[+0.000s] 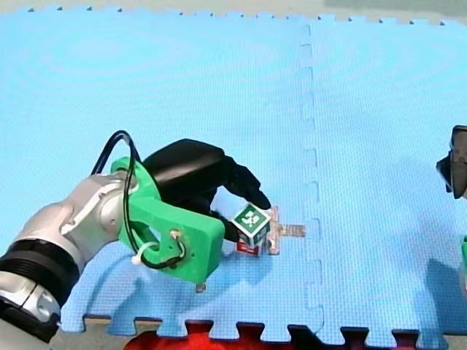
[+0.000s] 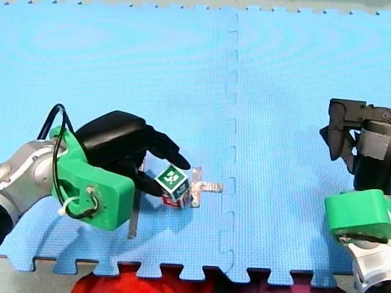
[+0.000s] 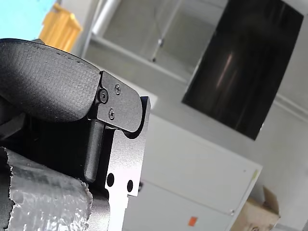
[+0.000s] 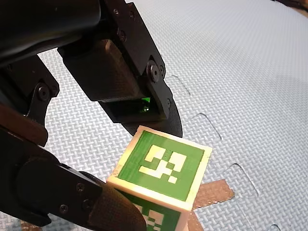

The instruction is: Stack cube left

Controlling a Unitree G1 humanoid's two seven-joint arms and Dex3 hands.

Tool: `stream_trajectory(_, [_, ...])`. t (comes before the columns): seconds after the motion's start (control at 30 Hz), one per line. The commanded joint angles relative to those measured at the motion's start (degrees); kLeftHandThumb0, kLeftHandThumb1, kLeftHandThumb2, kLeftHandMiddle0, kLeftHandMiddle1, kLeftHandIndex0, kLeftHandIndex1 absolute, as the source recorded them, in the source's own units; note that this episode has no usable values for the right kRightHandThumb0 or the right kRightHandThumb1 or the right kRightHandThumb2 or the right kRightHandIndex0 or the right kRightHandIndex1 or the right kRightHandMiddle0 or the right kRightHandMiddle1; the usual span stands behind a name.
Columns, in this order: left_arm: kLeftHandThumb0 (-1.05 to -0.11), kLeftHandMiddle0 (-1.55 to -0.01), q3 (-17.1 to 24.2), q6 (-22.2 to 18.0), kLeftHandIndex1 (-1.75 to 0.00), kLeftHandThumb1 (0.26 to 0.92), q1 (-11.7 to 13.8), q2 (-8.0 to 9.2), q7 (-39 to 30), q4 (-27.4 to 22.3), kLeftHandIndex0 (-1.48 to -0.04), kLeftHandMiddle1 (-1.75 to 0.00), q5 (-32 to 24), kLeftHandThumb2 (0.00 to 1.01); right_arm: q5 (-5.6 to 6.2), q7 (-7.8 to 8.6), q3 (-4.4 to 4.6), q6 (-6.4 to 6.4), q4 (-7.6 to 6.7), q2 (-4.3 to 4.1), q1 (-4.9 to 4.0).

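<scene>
First head view: left hand (image 1: 211, 186) is sitting low over the foam mat (image 1: 182, 87), fingers (image 1: 248, 189) clamped on the green cube (image 1: 250, 221). The green cube is hanging tilted directly over the red cube (image 1: 246, 249), by the tape mark (image 1: 292, 230). I can't tell if the two are touching. Right hand (image 1: 456, 169) is waiting at the mat's right edge, holding nothing.

Second head view: this angle is showing the twist better, with the green cube's corners sitting rotated against the red one beneath. My call is to level the wrist, square the cube to the red one, and lower until it's seated. Then open slowly and back straight out so nothing drags the top cube.

Second wrist view: this one is giving grip detail the head views aren't. One finger is pressing the cube's far side and another is tucked at its near lower edge. The top face is visibly canted. That lower finger is probably going to block full seating, so watch it.

First wrist view: it's looking past a black finger pad at a cabinet (image 3: 192, 163), so it's not useful for alignment.
</scene>
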Motion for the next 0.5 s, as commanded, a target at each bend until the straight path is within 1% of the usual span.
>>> stream_trajectory(0.0, [-0.464, -1.03, -0.3, -0.1, 0.00, 0.823, -0.4, -0.07, 0.4, 0.9, -1.31, -1.24, 0.3, 0.00, 0.01, -0.28, -0.15, -0.37, 0.07, -0.31, -0.18])
stream_trajectory(0.17, [-0.461, -1.03, -0.6, -0.5, 0.00, 0.824, -0.6, -0.17, 1.4, 1.5, -1.31, -1.24, 0.5, 0.00, -0.32, -0.62, -0.10, -0.52, 0.11, -0.28, -0.10])
stream_trajectory(0.33, [-0.462, -1.03, -0.9, -0.3, 0.00, 0.826, -0.6, -0.19, 2.4, 1.7, -1.30, -1.25, 1.0, 0.00, -0.90, -1.29, 0.07, -0.56, 0.25, -0.20, -0.09])
stream_trajectory(0.47, [-0.462, -1.03, -1.1, -0.2, 0.00, 0.826, -0.7, -0.30, 3.1, 1.8, -1.30, -1.26, 1.3, 0.00, -1.10, -1.62, 0.18, -0.54, 0.44, -0.08, -0.11])
